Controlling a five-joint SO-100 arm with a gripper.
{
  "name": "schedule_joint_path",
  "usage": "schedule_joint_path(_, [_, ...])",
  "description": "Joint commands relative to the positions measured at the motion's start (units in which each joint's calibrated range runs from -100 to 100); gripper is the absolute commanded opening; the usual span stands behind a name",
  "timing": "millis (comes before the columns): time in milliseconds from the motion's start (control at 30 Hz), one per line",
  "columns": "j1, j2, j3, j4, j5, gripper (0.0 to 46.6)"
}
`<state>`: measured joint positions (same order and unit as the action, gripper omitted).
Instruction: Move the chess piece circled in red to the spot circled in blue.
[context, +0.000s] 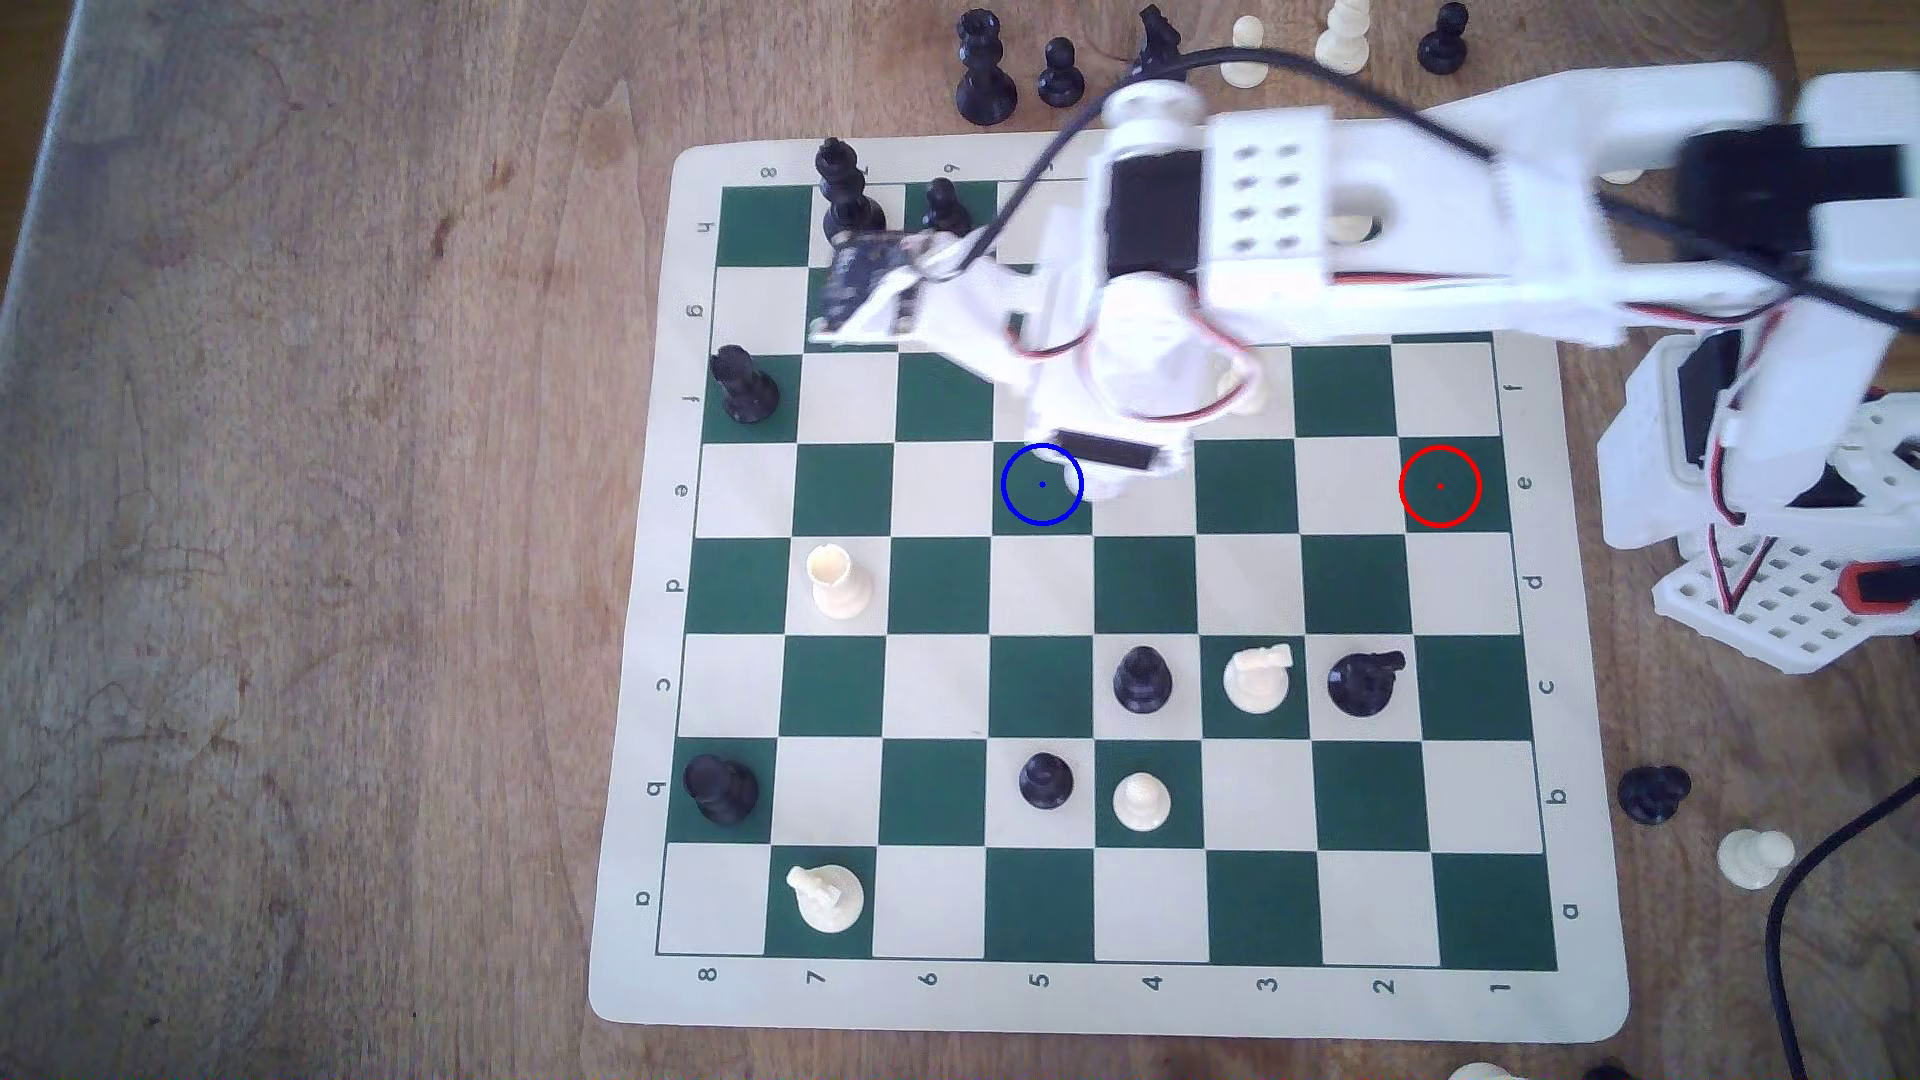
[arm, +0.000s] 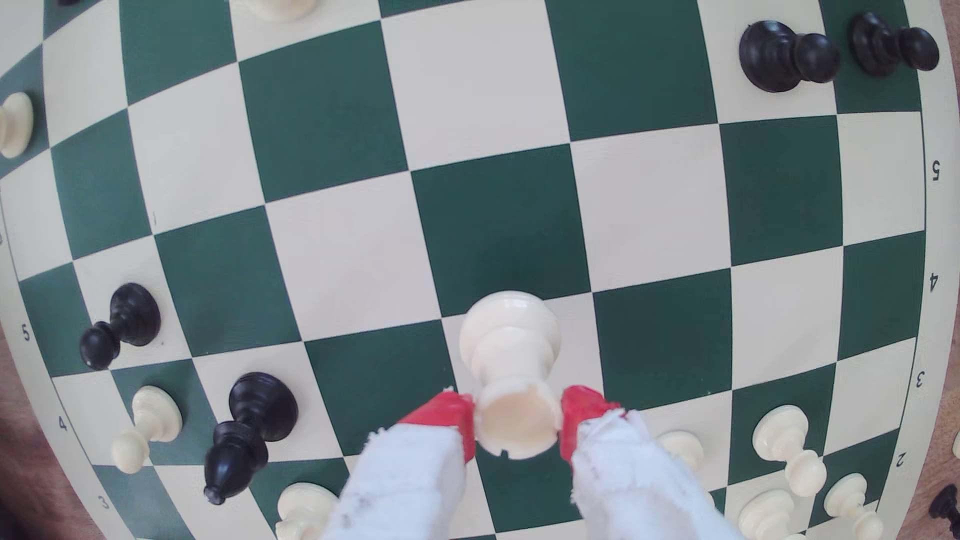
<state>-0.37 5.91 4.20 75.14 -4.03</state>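
While red-tipped fingers (arm: 451, 423) pinch it, the rook (arm: 511, 374) stands upright.

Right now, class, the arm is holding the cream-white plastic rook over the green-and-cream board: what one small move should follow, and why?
Probably a short shift toward the exterior view's left, then lowering. The gripper has its red pads clamped on the cream-white plastic rook, which appears to hang just beside the blue-ringed dark green square, not yet centred. The red-ringed square is already vacated.

Arm (context: 1153, 312), seemingly blurred, beside blue-ringed spot (context: 1042, 484).
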Motion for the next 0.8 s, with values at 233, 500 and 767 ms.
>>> schedule_joint_path(233, [0.96,6.06,-10.73,-4.05,0.59,0.2])
schedule_joint_path(500, [1.03,8.10,-10.73,-4.05,1.07,0.2])
schedule_joint_path(767, [1.11,8.52,-10.73,-4.46,1.07,10.0])
